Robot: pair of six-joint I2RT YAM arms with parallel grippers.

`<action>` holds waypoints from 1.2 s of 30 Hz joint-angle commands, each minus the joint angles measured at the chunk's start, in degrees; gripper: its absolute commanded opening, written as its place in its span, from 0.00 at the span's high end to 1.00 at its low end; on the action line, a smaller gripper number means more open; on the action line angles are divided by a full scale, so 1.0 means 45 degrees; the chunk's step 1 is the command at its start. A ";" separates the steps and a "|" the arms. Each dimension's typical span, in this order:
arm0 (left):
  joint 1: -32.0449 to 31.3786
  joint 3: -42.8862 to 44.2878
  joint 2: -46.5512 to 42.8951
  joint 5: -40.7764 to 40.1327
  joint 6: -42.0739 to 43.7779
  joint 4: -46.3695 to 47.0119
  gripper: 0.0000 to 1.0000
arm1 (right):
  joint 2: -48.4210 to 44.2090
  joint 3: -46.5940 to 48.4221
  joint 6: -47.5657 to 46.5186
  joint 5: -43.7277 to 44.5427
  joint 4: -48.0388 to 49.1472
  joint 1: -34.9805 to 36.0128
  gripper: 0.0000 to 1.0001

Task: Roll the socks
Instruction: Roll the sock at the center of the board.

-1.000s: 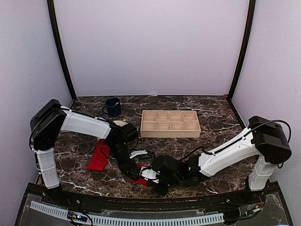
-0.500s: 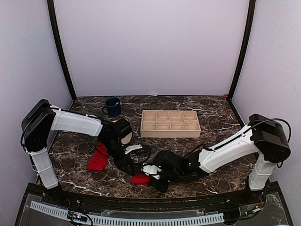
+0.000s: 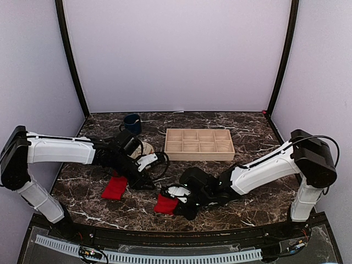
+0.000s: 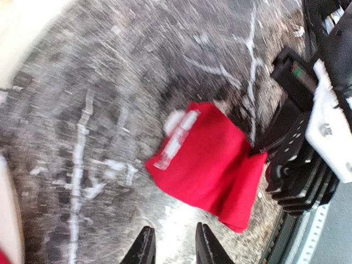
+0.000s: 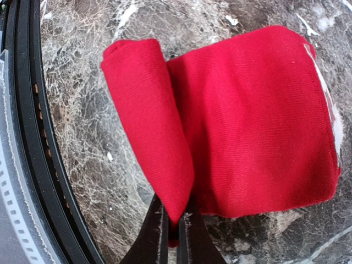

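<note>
From above, a folded sock (image 3: 165, 204) lies near the front edge of the marble surface (image 3: 258, 148), with the right jaws at its right end. A second sock (image 3: 115, 188) lies flat to its left.

On the left wrist view, the left jaws stand slightly spread, empty, just short of the folded sock (image 4: 209, 165).

On the right wrist view, the right jaws are pressed together, pinching the sock's rolled-over flap (image 5: 148, 121).

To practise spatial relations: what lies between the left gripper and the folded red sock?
Bare marble tabletop only, from left gripper to folded red sock, per the left wrist view.
</note>
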 commanded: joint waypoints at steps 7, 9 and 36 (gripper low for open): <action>-0.1050 -0.3166 -0.3609 -0.2351 -0.1573 0.4748 0.69 | 0.0664 0.0962 0.0214 -0.1750 -0.1336 -0.0397 0.99; -0.1696 -0.3652 -0.3904 -0.3039 -0.1484 0.5206 0.68 | 0.0769 0.1141 0.0300 -0.2031 -0.1518 -0.0497 0.99; -0.5895 -0.3380 -0.1203 -0.5911 0.0895 0.4854 0.67 | 0.1587 0.1917 0.1330 -0.5953 -0.2172 -0.1741 0.98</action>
